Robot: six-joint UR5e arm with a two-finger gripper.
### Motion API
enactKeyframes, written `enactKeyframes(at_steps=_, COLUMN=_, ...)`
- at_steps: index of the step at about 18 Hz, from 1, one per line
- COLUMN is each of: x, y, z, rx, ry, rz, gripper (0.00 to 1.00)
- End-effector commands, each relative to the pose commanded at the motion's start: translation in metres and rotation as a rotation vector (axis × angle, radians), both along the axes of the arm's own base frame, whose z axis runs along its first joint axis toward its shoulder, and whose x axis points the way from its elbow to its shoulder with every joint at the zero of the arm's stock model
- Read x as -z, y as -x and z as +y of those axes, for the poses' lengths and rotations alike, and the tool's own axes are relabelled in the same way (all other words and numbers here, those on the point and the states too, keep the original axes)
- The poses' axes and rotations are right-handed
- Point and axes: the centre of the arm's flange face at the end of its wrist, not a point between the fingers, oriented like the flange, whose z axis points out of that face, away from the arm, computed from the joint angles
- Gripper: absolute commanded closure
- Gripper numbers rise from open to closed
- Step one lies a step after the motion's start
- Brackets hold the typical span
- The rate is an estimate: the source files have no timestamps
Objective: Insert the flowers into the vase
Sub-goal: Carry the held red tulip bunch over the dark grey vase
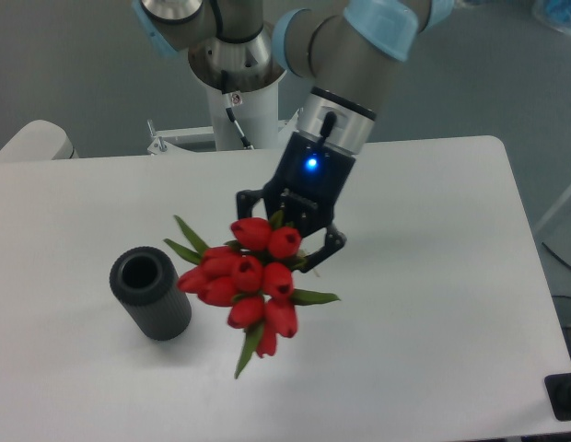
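1. Surface point(424, 304): white, rounded corners, fills most of the view. Grey floor beyond its far edge.

2. Arm point(345, 55): grey tubes with pale blue joint caps, entering from top centre and slanting down and left toward the middle of the surface. A silver band sits just above the black wrist, where a small blue light glows.

3. Arm base point(238, 69): white post behind the far edge of the surface, topped by a wide metal collar; a red-and-white label on the post.

4. Flowers point(244, 276): tight bunch of red tulip buds, narrow green leaves sticking out left, right and downward. Bunch faces the camera, so stems are hidden behind the buds. It hangs above the surface, a soft shadow below it. Its left-most buds are near the vase's right side; whether they touch, cannot tell.

5. Vase point(150, 293): dark grey ribbed cylinder, standing on the left part of the surface, round mouth open and dark inside. Nothing in it. The bunch looks wider than the mouth.

6. Hand point(287, 241): black, two fingers closed in around the top of the bunch from behind, gripping the flowers. One finger point(246, 198) shows at upper left of the buds, the other at right.
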Motion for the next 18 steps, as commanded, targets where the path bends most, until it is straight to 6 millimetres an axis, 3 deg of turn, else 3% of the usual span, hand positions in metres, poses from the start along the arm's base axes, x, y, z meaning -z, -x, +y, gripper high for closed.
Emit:
enactKeyframes(at_steps=7, x=-0.009, y=-0.059, z=0.032, rx=0.116, ry=-0.035, rz=-0.005, gripper=0.78)
enactKeyframes(at_steps=18, x=-0.021, y=-0.081, z=0.034, rx=0.27, ry=-0.206, rz=-0.157, gripper=0.78)
